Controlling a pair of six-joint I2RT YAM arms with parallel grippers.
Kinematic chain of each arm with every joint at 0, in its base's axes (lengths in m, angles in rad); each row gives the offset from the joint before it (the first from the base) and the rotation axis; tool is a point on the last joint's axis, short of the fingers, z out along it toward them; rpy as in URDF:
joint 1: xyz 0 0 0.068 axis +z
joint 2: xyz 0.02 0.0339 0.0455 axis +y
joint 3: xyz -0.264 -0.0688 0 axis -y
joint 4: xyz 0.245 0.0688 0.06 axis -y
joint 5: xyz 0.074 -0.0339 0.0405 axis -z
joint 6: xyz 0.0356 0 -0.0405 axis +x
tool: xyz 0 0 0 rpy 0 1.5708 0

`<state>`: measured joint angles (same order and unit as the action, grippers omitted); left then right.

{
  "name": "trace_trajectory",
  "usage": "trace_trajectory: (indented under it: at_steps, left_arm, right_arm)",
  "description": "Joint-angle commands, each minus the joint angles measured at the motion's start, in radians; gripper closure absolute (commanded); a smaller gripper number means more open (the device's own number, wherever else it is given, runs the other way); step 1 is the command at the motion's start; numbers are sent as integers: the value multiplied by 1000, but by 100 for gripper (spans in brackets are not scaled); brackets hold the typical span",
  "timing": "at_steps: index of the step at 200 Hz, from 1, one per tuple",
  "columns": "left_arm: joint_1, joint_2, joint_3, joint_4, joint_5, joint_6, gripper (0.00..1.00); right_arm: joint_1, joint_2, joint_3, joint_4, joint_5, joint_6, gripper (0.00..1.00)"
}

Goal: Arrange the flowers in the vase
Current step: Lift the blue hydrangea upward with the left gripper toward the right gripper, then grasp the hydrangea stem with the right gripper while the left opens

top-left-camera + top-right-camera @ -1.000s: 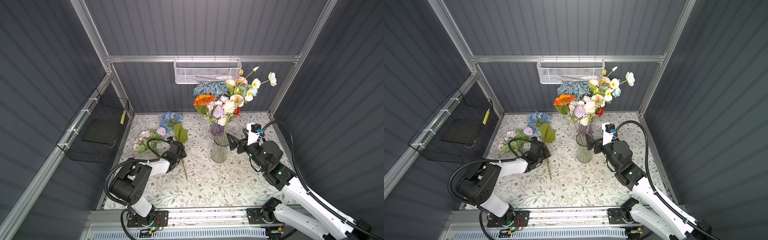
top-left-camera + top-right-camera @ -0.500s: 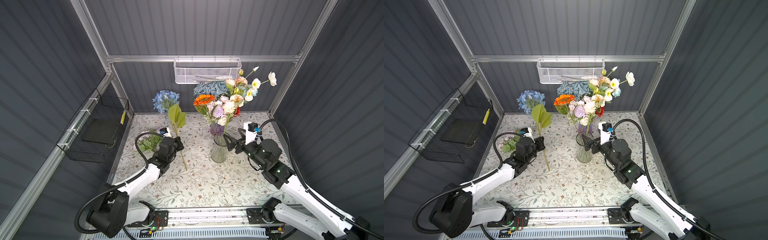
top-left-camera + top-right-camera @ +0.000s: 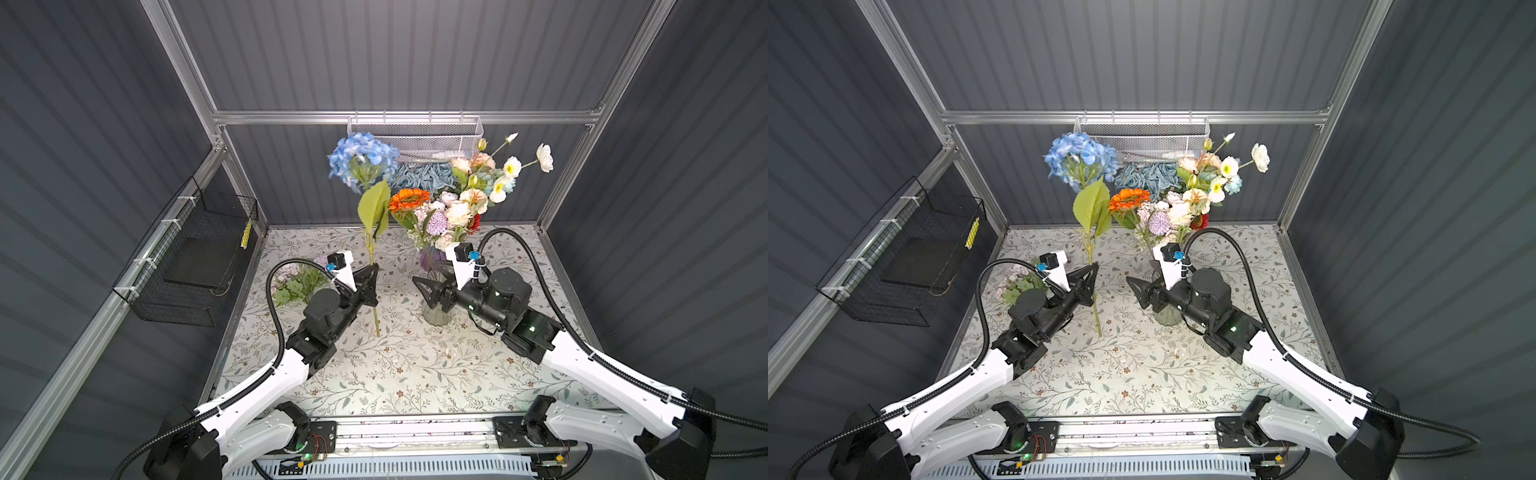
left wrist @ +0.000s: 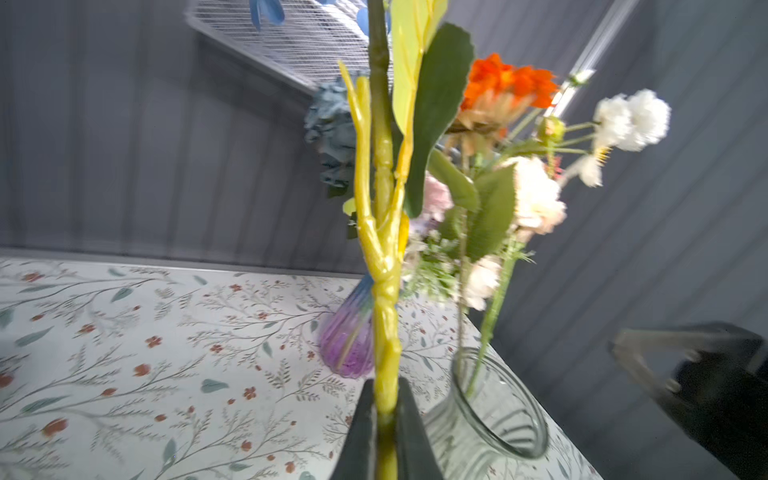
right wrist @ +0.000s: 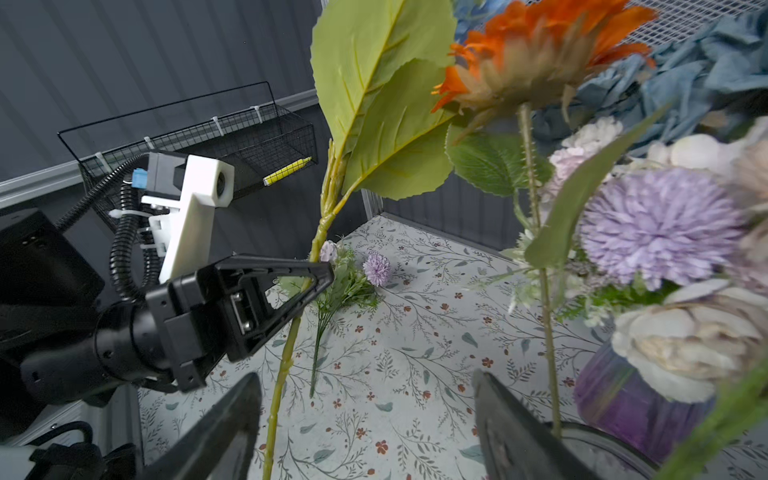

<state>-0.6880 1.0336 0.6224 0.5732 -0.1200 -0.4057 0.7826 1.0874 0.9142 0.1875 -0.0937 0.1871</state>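
My left gripper (image 3: 373, 268) (image 3: 1094, 268) (image 4: 386, 390) is shut on the yellow-green stem (image 4: 384, 291) of a blue hydrangea (image 3: 361, 160) (image 3: 1079, 158), which stands upright above the table. The clear glass vase (image 3: 436, 318) (image 4: 494, 419) stands to its right with a few green stems in it, half hidden in both top views behind my right gripper (image 3: 424, 291) (image 3: 1136, 289). That right gripper (image 5: 365, 376) is open, and the hydrangea stem (image 5: 282, 374) stands a little to the left of its fingers, untouched. Orange, lilac, cream and white flowers (image 3: 453, 208) rise above the vase. Lilac flowers (image 3: 297, 278) lie at the left.
A purple vase (image 3: 428, 257) (image 5: 623, 399) stands just behind the clear one. A white mesh basket (image 3: 415, 137) hangs on the back wall above a blue-grey bunch (image 3: 419, 180). A black wire basket (image 3: 195, 266) juts from the left wall.
My left arm has lifted the hydrangea off the table to upright and carried it toward the vase. My right gripper has moved left toward the stem, its jaws a little narrower.
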Motion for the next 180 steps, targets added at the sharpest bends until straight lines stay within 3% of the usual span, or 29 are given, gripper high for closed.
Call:
trace_trajectory:
  at_steps: [1,89,114,168,180]
  left_arm:
    - [-22,-12,5,121,62,101,100]
    - [-208,1,29,174,28,285,100]
    - [-239,8,25,191,16,311,100]
    - [-260,19,19,195,-7,325,100]
    - [-260,16,16,193,-13,320,82]
  right_arm:
    - [6,17,41,40,-48,56,26]
    - [9,122,93,208,-202,191,54]
    - [9,142,102,214,-209,197,56]
    - [9,139,92,237,-206,197,92]
    - [9,137,92,230,-201,184,99]
